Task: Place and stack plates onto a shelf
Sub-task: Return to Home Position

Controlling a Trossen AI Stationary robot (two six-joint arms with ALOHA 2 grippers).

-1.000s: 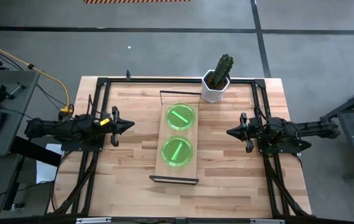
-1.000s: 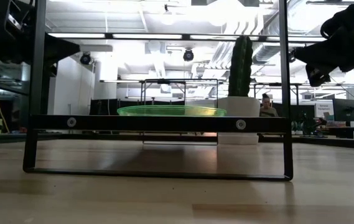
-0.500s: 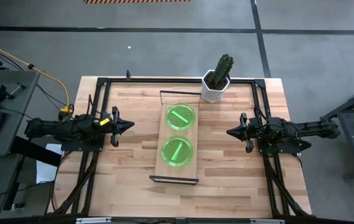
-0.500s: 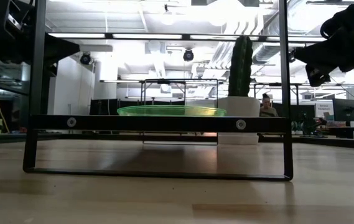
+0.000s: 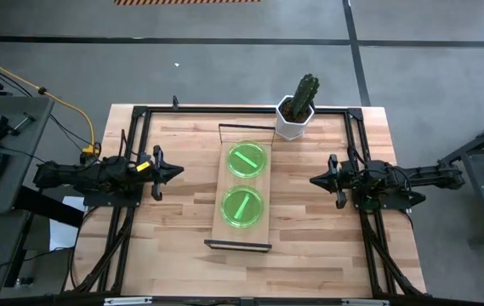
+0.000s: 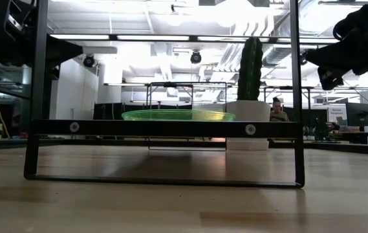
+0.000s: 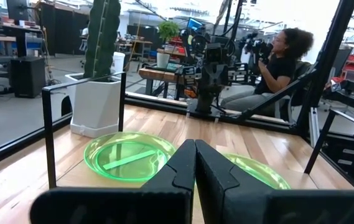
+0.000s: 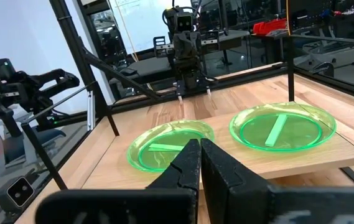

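Observation:
Two bright-green plate spots lie on the shelf [image 5: 242, 187], a light-wood board with black end frames in the table's middle: one [image 5: 247, 159] toward the far end, one [image 5: 242, 206] toward the near end; how many plates lie in each spot I cannot tell. The low view shows a green plate [image 6: 178, 115] edge-on above the shelf's near frame. My left gripper [image 5: 178, 171] hovers shut at the table's left, pointing at the shelf; in its wrist view [image 7: 195, 152] both plates lie ahead. My right gripper [image 5: 314, 180] hovers shut at the table's right [image 8: 200, 149], facing the shelf.
A cactus in a white pot [image 5: 297, 110] stands at the table's far edge, just beyond the shelf's far right corner. Black frame tubes [image 5: 136, 136] run along the table's sides. Bare wood lies between each gripper and the shelf. A seated person [image 7: 276, 68] shows beyond the table.

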